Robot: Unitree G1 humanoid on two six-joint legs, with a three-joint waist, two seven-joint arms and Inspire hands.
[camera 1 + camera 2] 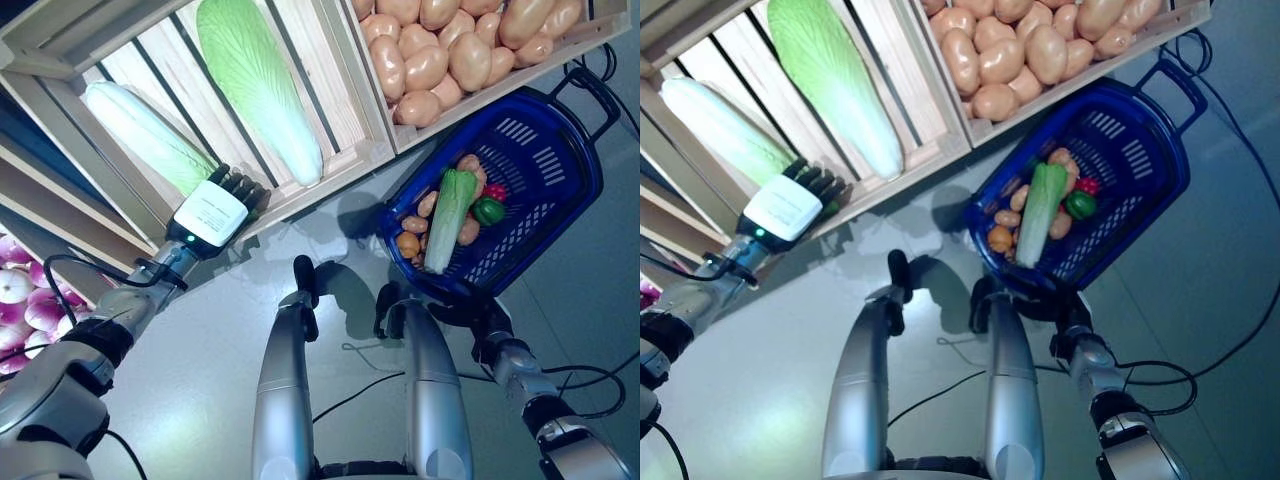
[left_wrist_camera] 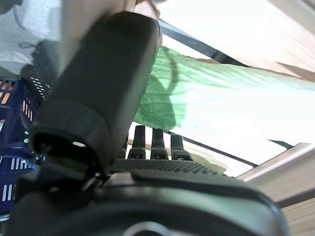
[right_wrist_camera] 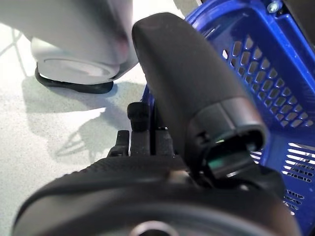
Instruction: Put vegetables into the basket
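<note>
Two long pale green cabbages lie in a slatted wooden crate [image 1: 300, 195]: one in the middle [image 1: 260, 85], one further left [image 1: 145, 135]. My left hand [image 1: 215, 215] is stretched out at the crate's front edge, fingers [image 2: 152, 142] straight, just short of the left cabbage's [image 2: 216, 103] leafy end and holding nothing. The blue basket [image 1: 590, 180] to the right holds a cabbage [image 1: 450, 215], potatoes, a red and a green pepper [image 1: 490, 210]. My right hand [image 1: 470, 310] is open at the basket's near rim [image 3: 275, 59], on its handle.
A second crate of potatoes [image 1: 450, 50] stands behind the basket. Purple-white round vegetables [image 1: 20, 300] fill a bin at the far left. The basket's other black handle [image 1: 590, 85] sticks out at the far side. Grey floor lies between crates and basket.
</note>
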